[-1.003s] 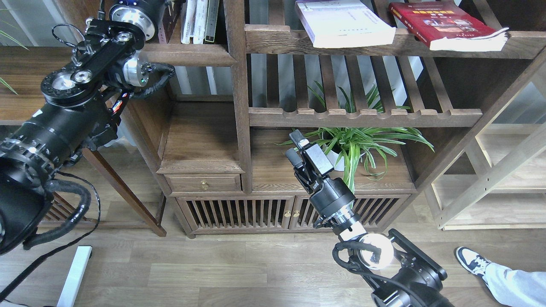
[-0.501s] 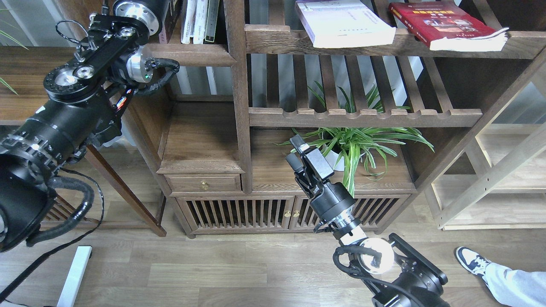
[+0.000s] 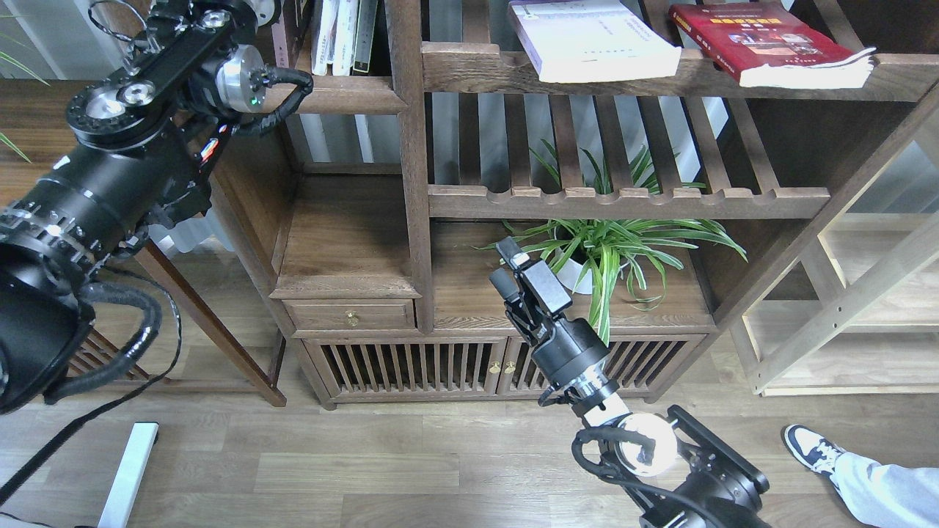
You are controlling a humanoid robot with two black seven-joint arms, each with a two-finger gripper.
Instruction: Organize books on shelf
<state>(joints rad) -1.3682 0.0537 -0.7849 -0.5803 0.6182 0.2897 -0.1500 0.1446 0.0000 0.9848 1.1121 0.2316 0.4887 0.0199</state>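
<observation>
Books [image 3: 598, 40] flat on upper shelf [image 3: 477, 70].
Right gripper [image 3: 506, 268] fingers parted, empty; left gripper beyond frame.

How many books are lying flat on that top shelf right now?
2: a white book toward the left of the shelf and a red book to its right, both overhanging the front edge. Others may lie beyond the frame's top.

Even, bright daylight fills the scene — it comes through the gaps behind the bookcase [image 3: 411, 183], where the backing glows pale and slightly washed out. Shadows stay soft under the shelf planks. Small glints sit on the metal joints of the left arm [image 3: 110, 110]. Focus is sharp throughout — straight lines bend a little toward the edges.
</observation>
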